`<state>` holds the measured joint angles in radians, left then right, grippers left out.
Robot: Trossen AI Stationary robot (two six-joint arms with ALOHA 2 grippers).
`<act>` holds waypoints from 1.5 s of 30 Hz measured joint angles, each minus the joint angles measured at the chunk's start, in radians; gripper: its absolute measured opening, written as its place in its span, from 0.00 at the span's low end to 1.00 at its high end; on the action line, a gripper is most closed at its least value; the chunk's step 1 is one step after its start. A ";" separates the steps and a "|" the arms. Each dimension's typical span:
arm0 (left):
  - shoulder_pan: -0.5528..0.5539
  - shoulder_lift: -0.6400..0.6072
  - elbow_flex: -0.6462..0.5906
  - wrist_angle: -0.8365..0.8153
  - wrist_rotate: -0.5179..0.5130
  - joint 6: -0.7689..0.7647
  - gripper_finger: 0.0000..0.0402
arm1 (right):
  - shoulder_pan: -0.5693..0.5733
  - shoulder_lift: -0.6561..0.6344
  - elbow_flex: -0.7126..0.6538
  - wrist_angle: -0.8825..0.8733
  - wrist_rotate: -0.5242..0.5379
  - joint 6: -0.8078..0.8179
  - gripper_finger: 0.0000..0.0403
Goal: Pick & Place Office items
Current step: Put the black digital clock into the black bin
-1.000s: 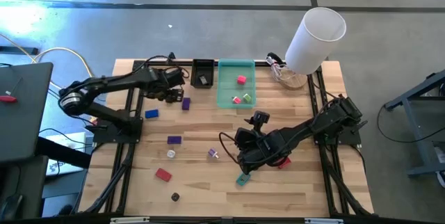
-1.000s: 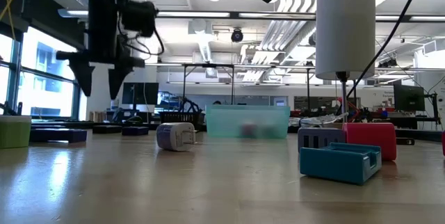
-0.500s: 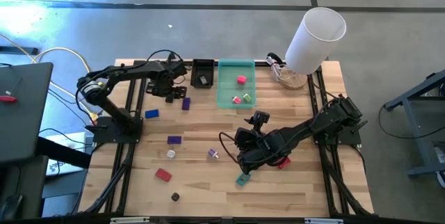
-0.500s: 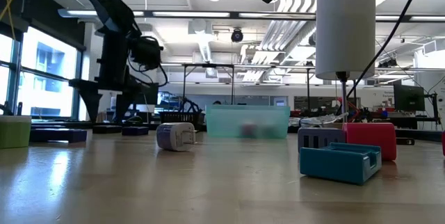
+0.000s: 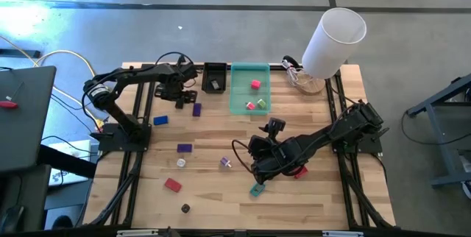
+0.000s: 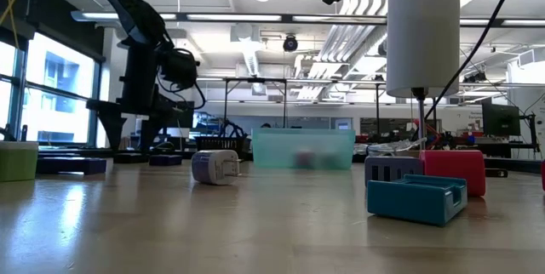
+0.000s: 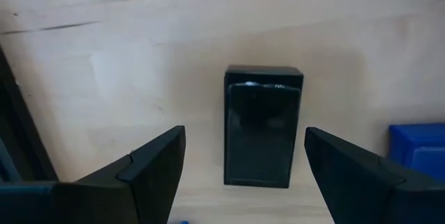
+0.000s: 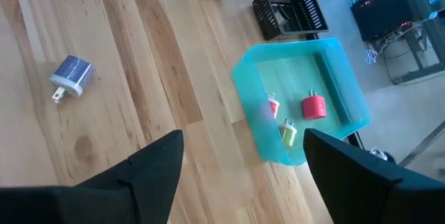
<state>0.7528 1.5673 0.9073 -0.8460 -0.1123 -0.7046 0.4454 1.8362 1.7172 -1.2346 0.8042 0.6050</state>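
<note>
At the back left of the counter, the left end effector hangs low over a small black block, fingers spread wide to either side of it, not touching; nothing is held. A blue piece lies just beside the black block. In the overhead view a purple block sits close by this end effector, with a blue block farther left.

Right end effector near the counter's middle, fingers released and parted, empty. A teal piece lies just beside it, and a red piece shows partly under the arm.

Loose on the counter: purple block, white plug, lavender plug, red block, small dark piece near the front edge.

Green tray at the back holds a pink piece and two smaller ones. Small black tray stands just to its left. Tall white cylinder at the back right corner.
</note>
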 joint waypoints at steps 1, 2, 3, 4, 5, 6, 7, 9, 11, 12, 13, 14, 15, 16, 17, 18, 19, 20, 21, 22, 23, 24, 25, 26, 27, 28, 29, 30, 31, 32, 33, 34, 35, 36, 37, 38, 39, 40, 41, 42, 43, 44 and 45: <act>0.000 0.000 0.000 0.004 0.000 -0.003 0.69 | 0.000 0.000 0.000 0.000 -0.001 0.001 0.71; 0.000 0.000 0.000 0.006 0.000 -0.003 0.68 | 0.000 0.000 0.000 0.000 -0.002 0.001 0.71; 0.000 0.000 0.000 0.010 0.000 -0.002 0.67 | 0.000 0.000 0.000 0.000 -0.003 0.001 0.71; 0.000 0.000 0.000 0.013 0.000 -0.002 0.66 | 0.000 0.000 0.000 0.000 -0.003 0.001 0.71; 0.000 0.000 0.000 0.015 0.000 -0.002 0.65 | 0.000 0.000 0.000 0.000 -0.003 0.001 0.71; 0.000 0.000 0.000 0.015 0.000 -0.002 0.65 | 0.000 0.000 0.000 0.000 -0.003 0.000 0.71; 0.000 0.000 0.000 0.015 0.000 -0.003 0.64 | 0.000 0.000 0.000 0.000 -0.003 0.000 0.71; 0.000 0.000 0.000 0.016 0.000 -0.004 0.64 | 0.000 0.000 0.000 0.000 -0.003 -0.001 0.71; 0.000 0.000 0.000 0.022 0.000 -0.004 0.64 | 0.000 0.000 0.000 0.000 -0.003 -0.002 0.71; 0.000 0.000 0.000 0.023 0.000 -0.004 0.64 | 0.000 0.000 0.000 0.000 -0.003 -0.003 0.71; 0.000 0.000 0.000 0.023 0.000 -0.005 0.64 | 0.000 0.000 0.000 0.000 -0.003 -0.003 0.71; 0.000 0.002 0.000 0.024 0.000 -0.007 0.64 | 0.000 0.000 0.000 0.000 -0.003 -0.004 0.71; 0.000 0.007 0.000 0.026 0.000 -0.013 0.64 | 0.000 0.000 0.000 0.000 -0.003 -0.005 0.71; 0.000 0.016 0.000 0.026 0.000 -0.020 0.64 | 0.000 0.000 0.000 0.000 -0.003 -0.006 0.71; 0.000 0.028 0.000 0.024 0.000 -0.023 0.64 | 0.000 0.000 0.000 0.000 -0.003 -0.007 0.71; 0.000 0.041 0.000 0.025 0.000 -0.023 0.64 | 0.000 0.000 0.000 0.000 -0.003 -0.007 0.71; 0.000 0.057 0.000 0.025 0.003 -0.024 0.64 | 0.000 0.000 0.000 0.000 -0.001 -0.007 0.71; 0.000 0.069 0.003 0.026 0.005 -0.021 0.64 | 0.000 0.000 0.000 0.000 0.002 -0.007 0.71; 0.000 0.082 0.005 0.027 0.007 -0.017 0.64 | 0.000 0.000 0.000 0.000 0.005 -0.009 0.71; 0.000 0.095 0.005 0.027 0.008 -0.007 0.64 | 0.000 0.000 0.000 0.000 0.006 -0.012 0.71; 0.000 0.106 0.005 0.028 0.009 -0.003 0.64 | 0.000 0.000 0.000 0.001 0.007 -0.016 0.71; 0.000 0.115 0.005 0.029 0.010 -0.002 0.64 | 0.000 0.000 0.000 0.002 0.008 -0.021 0.71; 0.000 0.121 0.005 0.029 0.010 -0.004 0.64 | 0.000 0.000 0.000 0.006 0.008 -0.025 0.71; -0.002 0.125 0.005 0.029 0.010 -0.003 0.64 | 0.000 0.000 0.000 0.009 0.008 -0.026 0.71; -0.004 0.127 0.005 0.030 0.010 -0.002 0.64 | 0.000 0.000 0.000 0.011 0.008 -0.026 0.71; -0.008 0.127 0.004 0.031 0.009 0.002 0.64 | 0.000 0.000 0.000 0.012 0.008 -0.026 0.71; -0.011 0.127 0.004 0.032 0.007 0.011 0.64 | 0.000 0.000 0.000 0.012 0.008 -0.026 0.71; -0.014 0.128 0.004 0.032 0.005 0.034 0.64 | 0.000 0.000 0.000 0.012 0.008 -0.026 0.71; -0.016 0.128 0.004 0.033 0.004 0.070 0.64 | 0.000 0.000 0.000 0.012 0.008 -0.026 0.71; -0.019 0.129 0.004 0.033 0.003 0.106 0.63 | 0.000 0.000 0.000 0.012 0.008 -0.026 0.71; -0.023 0.129 0.003 0.033 0.002 0.128 0.62 | 0.000 0.000 0.000 0.012 0.008 -0.026 0.71; -0.025 0.129 0.003 0.033 0.002 0.133 0.61 | 0.000 0.000 0.000 0.012 0.008 -0.026 0.71; -0.026 0.130 0.003 0.034 0.002 0.135 0.59 | 0.000 0.000 0.000 0.012 0.008 -0.026 0.71; -0.026 0.130 0.003 0.035 0.002 0.137 0.57 | 0.000 0.000 0.000 0.012 0.008 -0.026 0.71; -0.026 0.130 0.003 0.036 0.003 0.142 0.54 | 0.000 0.000 0.000 0.012 0.008 -0.026 0.71; -0.024 0.130 0.002 0.037 0.003 0.151 0.51 | 0.000 0.000 0.000 0.012 0.008 -0.026 0.71; -0.021 0.131 0.002 0.037 0.006 0.157 0.48 | 0.000 0.000 0.000 0.012 0.007 -0.026 0.71; -0.021 0.131 0.002 0.038 0.007 0.162 0.44 | 0.000 0.000 0.000 0.012 0.007 -0.026 0.71; -0.021 0.131 0.002 0.036 0.006 0.168 0.40 | 0.000 0.000 0.000 0.012 0.006 -0.026 0.71; -0.021 0.131 0.002 0.035 0.005 0.176 0.37 | 0.000 0.000 0.000 0.012 0.006 -0.026 0.71; -0.021 0.131 0.002 0.035 0.006 0.183 0.35 | 0.000 0.000 0.000 0.012 0.006 -0.026 0.71; -0.020 0.131 0.002 0.035 0.008 0.194 0.36 | 0.000 0.000 0.000 0.012 0.006 -0.026 0.71; -0.021 0.131 0.002 0.034 0.015 0.212 0.36 | 0.000 0.000 0.000 0.012 0.005 -0.026 0.71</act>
<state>0.7317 1.6981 0.9092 -0.8119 -0.0976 -0.4928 0.4450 1.8362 1.7172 -1.2228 0.8093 0.5789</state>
